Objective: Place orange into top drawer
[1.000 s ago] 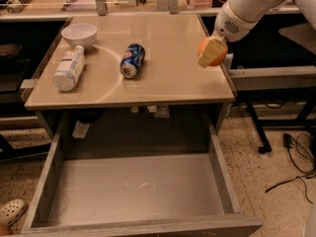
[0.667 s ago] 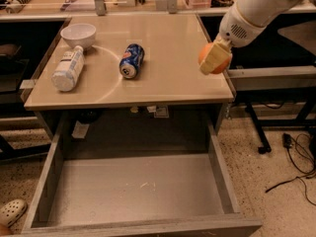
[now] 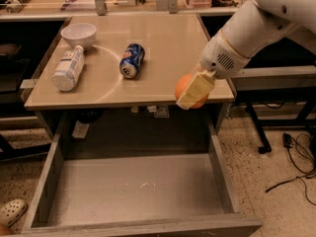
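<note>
Camera view: gripper [image 3: 191, 94] clamped on orange [image 3: 182, 85], at front-right corner of table [image 3: 163, 43], 4 o'clock from soda can [image 3: 132, 60]. Top drawer [image 3: 133, 186] open, 7 o'clock from orange. Orange likely light, firm, grippy skin, prone to rolling; hold across widest middle.

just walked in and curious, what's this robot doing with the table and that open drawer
The robot's single arm reaches in from the right, and its gripper holds the orange in closed jaws at the table's front right edge. The top drawer below is pulled wide open, and the orange is not yet in it. A blue can, a white bottle and a bowl sit untouched on the table.
</note>
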